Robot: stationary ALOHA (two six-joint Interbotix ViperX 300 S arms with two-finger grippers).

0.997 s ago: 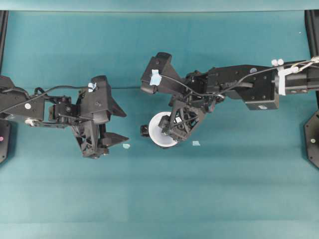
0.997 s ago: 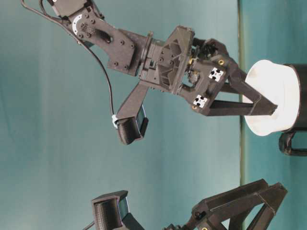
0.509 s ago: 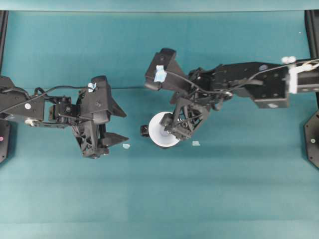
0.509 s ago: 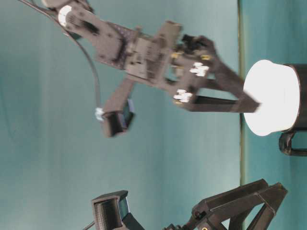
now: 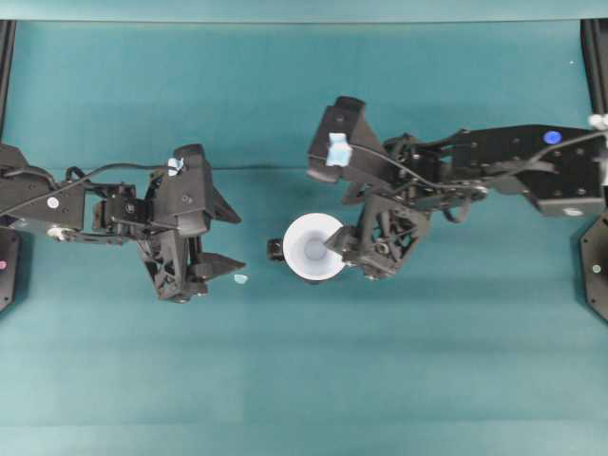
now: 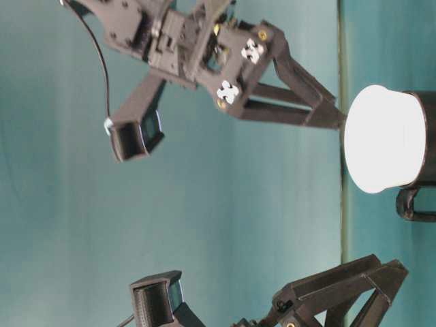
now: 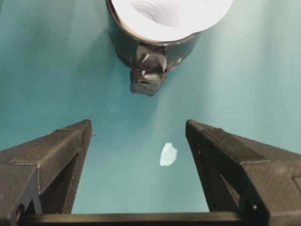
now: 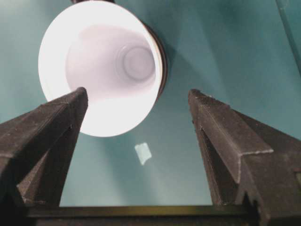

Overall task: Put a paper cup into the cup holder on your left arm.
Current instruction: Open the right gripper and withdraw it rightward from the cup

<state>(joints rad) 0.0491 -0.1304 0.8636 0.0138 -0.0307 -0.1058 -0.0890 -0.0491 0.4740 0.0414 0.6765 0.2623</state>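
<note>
Paper cup [image 5: 313, 247] sits seated in the cup holder [image 7: 155, 49], upright, wide white rim flaring over the black wall; holder stands on the teal table [image 5: 304, 380] near centre, between the two arms. Holder's handle stub [image 5: 275, 250] points left, toward the left gripper [image 5: 231, 240].

Right gripper [image 5: 334, 241]: jaws spread wide, nothing held. In the table-level view its fingertips [image 6: 325, 117] are at the cup rim, with no visible gap. Right wrist view shows the cup's open mouth and base ring between and beyond the two fingers, one finger overlapping the rim edge in the picture.

Left gripper: jaws wide apart, empty, above the table, left of the holder and clear of it. Left wrist view looks straight at the handle stub, holder just beyond the fingertips.

Two small pale scraps on the table: one [image 5: 241, 279] near the left gripper tips, the other [image 8: 143, 153] seen in the right wrist view just beside the holder.
</note>
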